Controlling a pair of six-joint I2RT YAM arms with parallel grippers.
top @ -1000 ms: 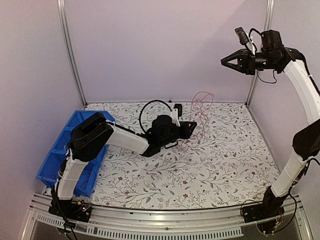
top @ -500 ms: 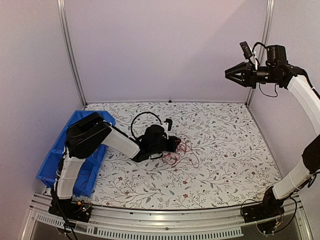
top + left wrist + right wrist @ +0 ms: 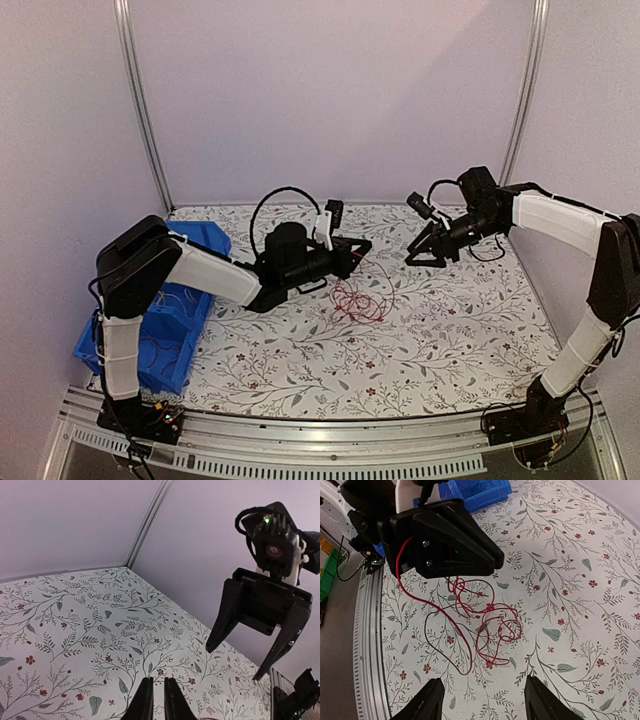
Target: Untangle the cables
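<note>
red cables in a loose heap on the table, left gripper pinched closed at their 11 o'clock, one strand running up to it, right gripper spread wide at 2 o'clock

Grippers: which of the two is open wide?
The right gripper: its fingers are spread wide apart. The left gripper is pinched shut on the red cables.

Cables lie mid-counter, near-right of left tool. Right tool further right. Bin at left edge.
</note>
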